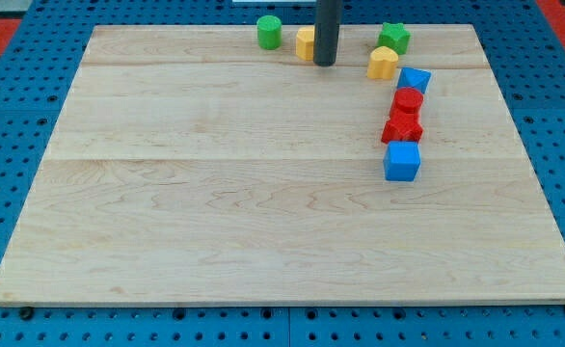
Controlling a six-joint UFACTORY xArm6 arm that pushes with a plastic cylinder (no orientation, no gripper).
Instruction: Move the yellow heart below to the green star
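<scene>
The yellow heart [383, 63] lies near the view's top right, just below and slightly left of the green star [393, 38], almost touching it. My tip [325, 63] rests on the board to the left of the heart, with a clear gap between them. Right behind the rod sits a second yellow block [307, 43], partly hidden by it.
A green cylinder [269, 32] stands at the top, left of the rod. Below the heart runs a column: a blue block [414, 80], a red block [408, 101], a red star [402, 127] and a blue cube [402, 161]. The wooden board [215, 193] lies on a blue pegboard.
</scene>
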